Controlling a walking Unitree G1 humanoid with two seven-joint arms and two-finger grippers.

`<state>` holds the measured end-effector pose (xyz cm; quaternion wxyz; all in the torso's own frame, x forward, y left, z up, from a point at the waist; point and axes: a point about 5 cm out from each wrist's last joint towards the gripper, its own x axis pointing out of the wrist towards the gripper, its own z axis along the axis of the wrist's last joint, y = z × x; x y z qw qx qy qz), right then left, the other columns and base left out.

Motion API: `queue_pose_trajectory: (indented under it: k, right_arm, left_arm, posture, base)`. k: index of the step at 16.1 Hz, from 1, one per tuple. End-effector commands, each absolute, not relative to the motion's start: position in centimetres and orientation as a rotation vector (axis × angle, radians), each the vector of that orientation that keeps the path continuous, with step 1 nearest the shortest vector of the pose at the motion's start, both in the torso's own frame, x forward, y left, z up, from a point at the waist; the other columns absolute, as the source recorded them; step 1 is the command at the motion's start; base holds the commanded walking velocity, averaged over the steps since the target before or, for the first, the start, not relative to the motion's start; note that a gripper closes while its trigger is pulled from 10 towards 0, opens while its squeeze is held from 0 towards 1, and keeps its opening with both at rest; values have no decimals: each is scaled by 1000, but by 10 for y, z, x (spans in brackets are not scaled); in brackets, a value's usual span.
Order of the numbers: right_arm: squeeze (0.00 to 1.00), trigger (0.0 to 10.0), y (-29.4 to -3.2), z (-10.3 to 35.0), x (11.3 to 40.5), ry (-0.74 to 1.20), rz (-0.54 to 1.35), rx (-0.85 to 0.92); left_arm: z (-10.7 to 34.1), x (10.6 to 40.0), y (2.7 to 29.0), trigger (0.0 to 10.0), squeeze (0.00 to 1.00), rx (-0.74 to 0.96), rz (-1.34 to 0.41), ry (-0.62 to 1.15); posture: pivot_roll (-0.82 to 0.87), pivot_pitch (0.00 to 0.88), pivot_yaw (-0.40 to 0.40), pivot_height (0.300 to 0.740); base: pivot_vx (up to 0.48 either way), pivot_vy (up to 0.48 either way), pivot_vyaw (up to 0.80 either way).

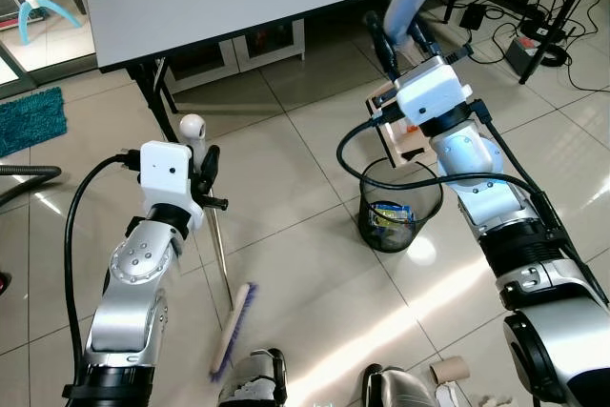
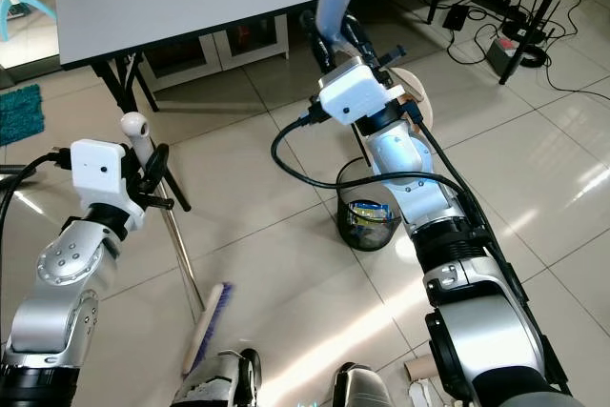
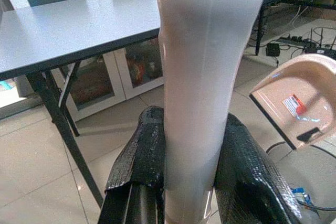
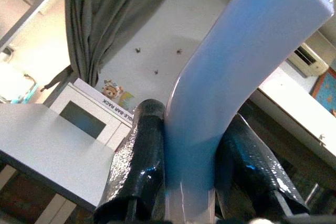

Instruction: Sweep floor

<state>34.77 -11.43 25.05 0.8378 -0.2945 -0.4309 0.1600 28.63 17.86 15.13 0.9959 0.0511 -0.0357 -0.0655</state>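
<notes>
Tiled floor [image 1: 286, 169], wastebasket [image 1: 400, 202], cables [image 1: 534, 21]

Right gripper [image 4: 191, 174]: two black textured fingers [image 4: 137, 156], clamped one each side of a handle.
Dustpan handle [image 4: 236, 72]: pale blue-white, flat-sided w/ squared end; rises from betw. the fingers, tilts away toward its end; touches both fingers.
Grey table [image 4: 47, 150]: flat top seen from a low angle, beside one finger, well behind it.
White cabinet [image 4: 86, 114]: behind table; dark glass panel in its front.
Box [image 4: 114, 97]: on top of cabinet, cartoon figure above it, lettering on its side, text too small to read fully.
Grey curtain [image 4: 113, 14]: hangs in folds against the wall.
Wall [image 4: 173, 30]: pale, a few small dark marks, approx. three.
Air conditioner [image 4: 310, 59]: white unit past handle, partly hidden.
</notes>
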Motion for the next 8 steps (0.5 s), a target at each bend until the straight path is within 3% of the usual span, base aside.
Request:
queue_pose_trajectory:
  k: [1,8]
  right_arm:
    - [0,10000,-110,260,339,-979,393,-680]
    - [0,10000,-109,234,326,-909,556,-838]
  left_arm:
    - [156,290,178,10000,0,113,-137,-99]
    - [158,300,174,10000,0,96,-155,-119]
  posture:
    - [62,163,81,740]
    - [37,126,86,740]
  base:
    - [0,0,0]
    - [0,0,0]
